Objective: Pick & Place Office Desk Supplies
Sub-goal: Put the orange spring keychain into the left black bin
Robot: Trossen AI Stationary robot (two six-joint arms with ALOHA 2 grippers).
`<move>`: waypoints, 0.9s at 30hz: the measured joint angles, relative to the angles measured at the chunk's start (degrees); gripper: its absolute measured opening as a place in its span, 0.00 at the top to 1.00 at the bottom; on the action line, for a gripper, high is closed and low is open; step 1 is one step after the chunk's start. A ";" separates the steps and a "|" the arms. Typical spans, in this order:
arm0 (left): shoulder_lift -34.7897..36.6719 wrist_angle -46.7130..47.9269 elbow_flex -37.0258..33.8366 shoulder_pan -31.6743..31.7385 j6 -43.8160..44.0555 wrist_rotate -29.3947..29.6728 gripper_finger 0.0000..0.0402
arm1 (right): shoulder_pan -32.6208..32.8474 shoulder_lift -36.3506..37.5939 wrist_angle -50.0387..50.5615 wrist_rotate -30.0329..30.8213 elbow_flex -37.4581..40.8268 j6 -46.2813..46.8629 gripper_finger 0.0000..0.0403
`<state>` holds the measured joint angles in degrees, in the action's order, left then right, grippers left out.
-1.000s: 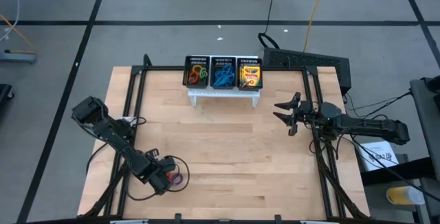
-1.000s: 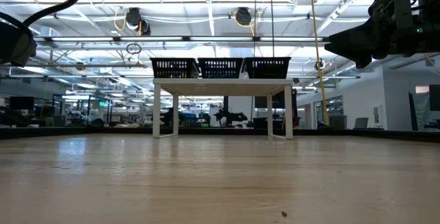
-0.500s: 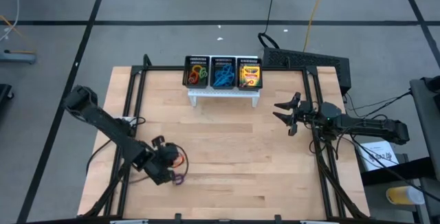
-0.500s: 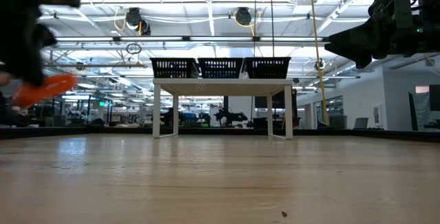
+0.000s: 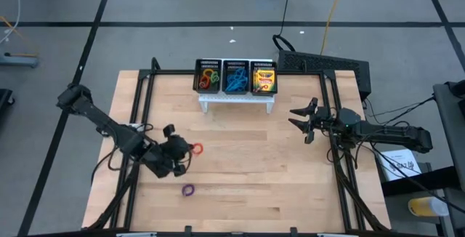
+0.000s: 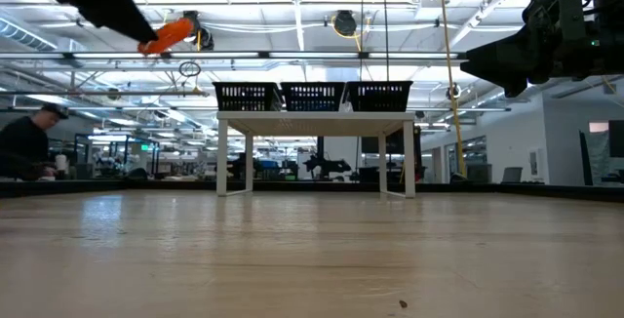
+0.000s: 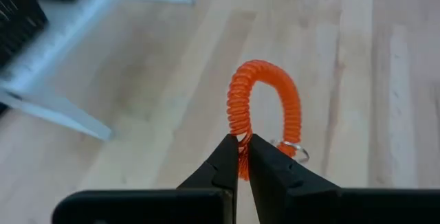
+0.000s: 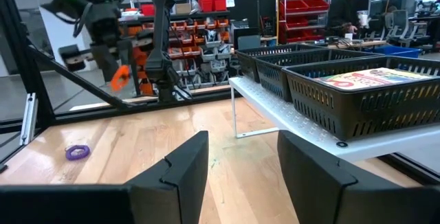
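My left gripper [image 5: 186, 150] hangs over the table's left half, shut on an orange coil loop [image 7: 265, 107], which also shows high up in the low view [image 6: 172, 33]. A purple loop [image 5: 188, 190] lies flat on the table nearer the front edge. At the far edge, three black baskets [image 5: 235, 68] stand on a white shelf. They hold coloured loops [image 5: 208, 78], blue loops [image 5: 235, 83] and crayon boxes [image 5: 264, 80]. My right gripper [image 5: 294, 118] waits open at the right, pointing level toward the left. My left gripper pinches the orange coil loop at its near end [image 7: 240, 157] between its two fingertips. The fingers slant downward, pointing toward the table's right. The loop sticks out ahead of the fingertips, lifted clear of the table, with a small metal ring [image 7: 297, 152] hanging on it.
Black frame rails [image 5: 142, 106] run along the table's left and right sides. Bare wood [image 5: 247, 157] lies between the two grippers and the shelf. People are in the room beyond the table [image 6: 29, 142].
My left gripper has risen from the table near the front left and gone toward the far edge, tipping up from pointing steeply down to a slant. The orange loop has come up with it, lifted clear. The purple loop has stayed on the table.
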<state>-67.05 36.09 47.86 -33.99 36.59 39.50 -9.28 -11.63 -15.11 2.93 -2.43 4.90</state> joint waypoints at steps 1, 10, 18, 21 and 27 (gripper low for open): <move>0.92 -0.74 -0.56 0.60 -1.59 0.18 0.94 | 0.00 0.01 0.00 -0.01 -0.01 0.00 0.59; 10.10 -21.78 -16.46 6.44 -9.93 -0.91 0.94 | 0.00 0.00 0.00 -0.01 -0.01 0.01 0.59; 16.82 -46.22 -27.81 13.56 -24.48 -0.98 0.94 | 0.00 0.00 0.00 -0.01 0.00 0.01 0.59; 17.76 -53.21 -29.92 17.56 -30.01 -1.02 0.94 | 0.00 0.01 0.00 -0.01 -0.01 0.01 0.59; 17.55 -63.59 -31.05 26.72 -37.60 -8.27 0.94 | 0.00 -0.01 0.00 -0.01 -0.01 0.01 0.59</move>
<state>-49.50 -27.50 16.82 -7.27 -1.01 31.23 -9.28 -11.64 -15.11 2.92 -2.43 4.91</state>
